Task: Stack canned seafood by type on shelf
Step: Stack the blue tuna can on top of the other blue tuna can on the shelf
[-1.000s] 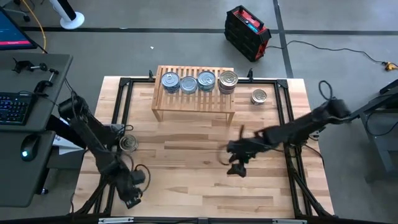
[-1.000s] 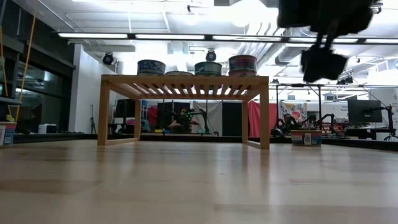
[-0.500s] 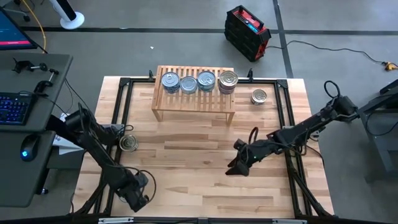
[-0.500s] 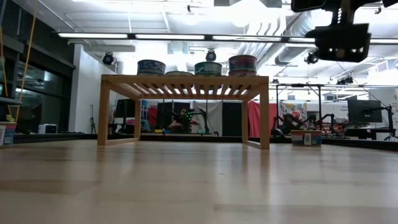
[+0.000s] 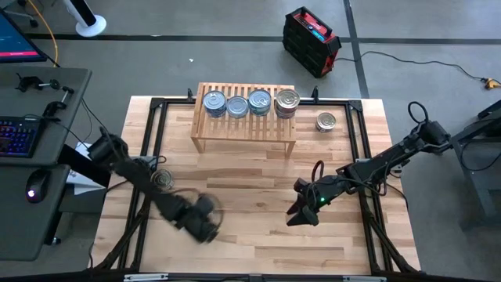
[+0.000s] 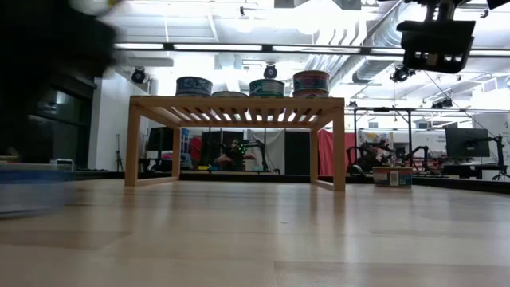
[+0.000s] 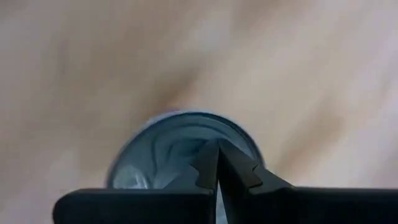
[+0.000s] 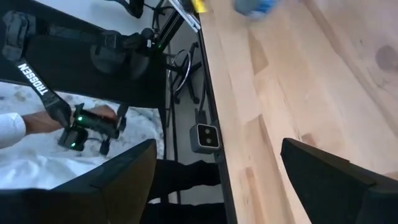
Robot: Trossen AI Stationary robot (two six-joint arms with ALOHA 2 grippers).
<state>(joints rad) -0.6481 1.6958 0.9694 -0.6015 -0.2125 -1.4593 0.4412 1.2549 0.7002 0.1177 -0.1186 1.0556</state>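
Seven tins, one shelf, two arms.

On the shelf I count four tins in a row: three with silvery-blue lids and one gold-toned, which sits higher than the rest. One more gold-toned tin stands on the table right of the shelf, and another tin sits by the left edge, and one more is at the left gripper. Two dark arms over the table.

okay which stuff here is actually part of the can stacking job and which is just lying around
Part of the job:
shelf
four can stacks on the shelf
loose tin right of the shelf
loose tin at the table's left edge
tin at the left gripper
left gripper
right gripper

Just lying about:
red and black case on the floor
keyboard on the side desk
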